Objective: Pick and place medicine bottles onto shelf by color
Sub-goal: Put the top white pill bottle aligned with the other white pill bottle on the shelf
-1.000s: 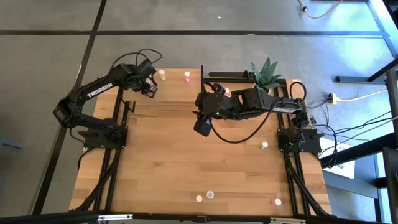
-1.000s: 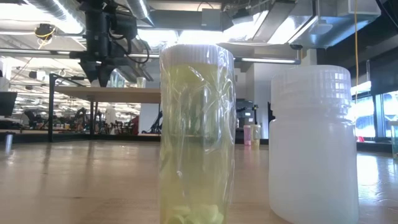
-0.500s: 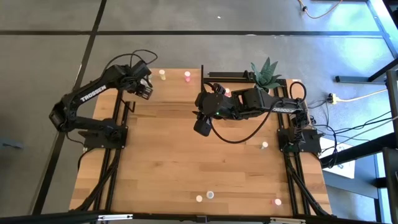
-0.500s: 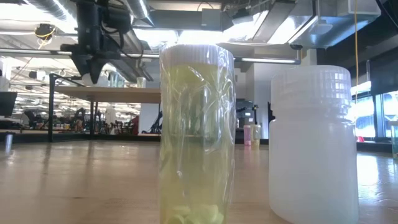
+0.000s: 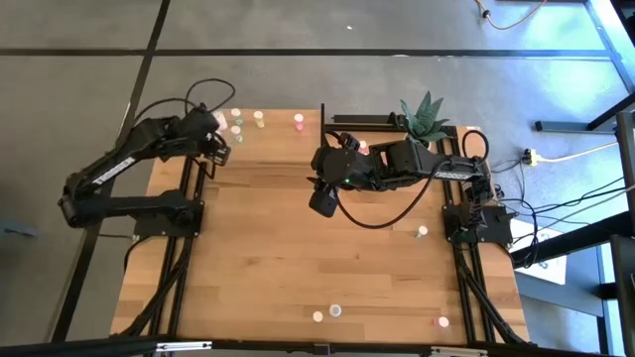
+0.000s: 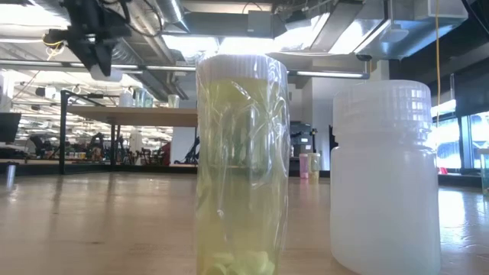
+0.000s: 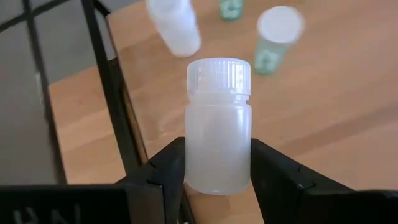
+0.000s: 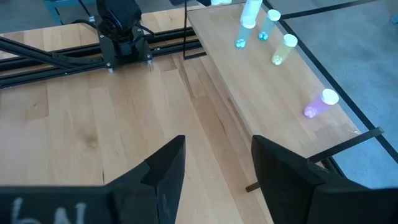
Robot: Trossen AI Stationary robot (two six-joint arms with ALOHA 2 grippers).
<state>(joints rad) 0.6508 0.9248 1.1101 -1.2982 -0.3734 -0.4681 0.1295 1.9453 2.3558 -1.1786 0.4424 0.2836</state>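
Left wrist view reveals left gripper (image 7: 217,168) clamping white-capped bottle (image 7: 218,124); arm stretched toward shelf (image 5: 278,134), 11 o'clock. Right gripper (image 8: 214,165) released, mid-table.

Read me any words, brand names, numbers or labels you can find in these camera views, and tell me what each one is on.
Lettering on the left arm, high view: too small to read now.
Pale marks at the edge of the right wrist view, on the right gripper housing: cut off, unreadable.
White bottle held in the left gripper: no label visible.
Bottles in the low view: no print visible.
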